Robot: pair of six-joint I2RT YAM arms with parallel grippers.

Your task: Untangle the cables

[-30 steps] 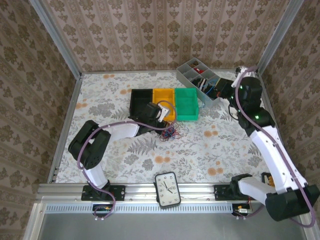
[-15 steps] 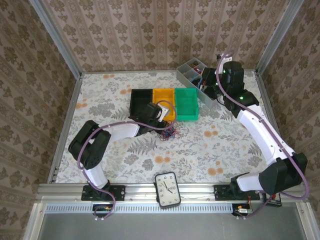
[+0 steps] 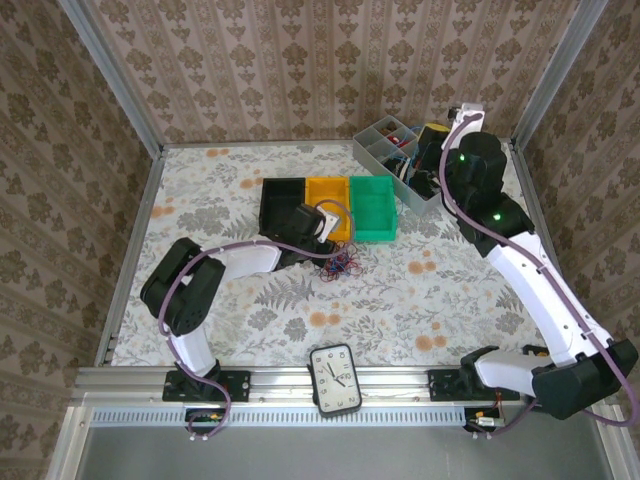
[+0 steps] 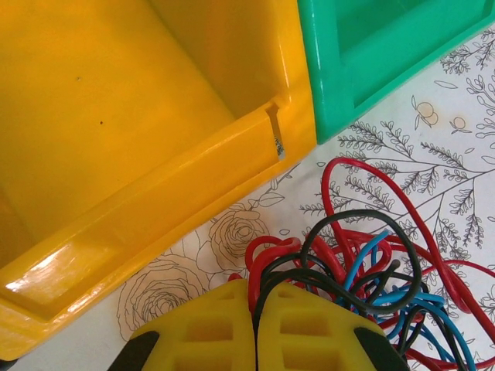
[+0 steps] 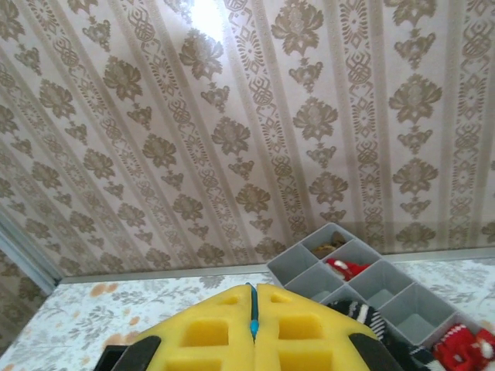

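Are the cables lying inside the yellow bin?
No, the cables lie on the flowered tabletop in front of the yellow bin, outside its wall.

High rear overview, left wrist near tabletop (image 4: 464, 154), right wrist facing wall (image 5: 232, 116)

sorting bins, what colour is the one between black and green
Yellow bin, best in the left wrist view.

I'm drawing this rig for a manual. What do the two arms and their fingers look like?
Both arms, the left arm and right arm, have white links between bulky black joints, each trailed by a purple-grey cord. Small green lights glow on the right one. The fingers are yellow blocks with rectangular recesses.
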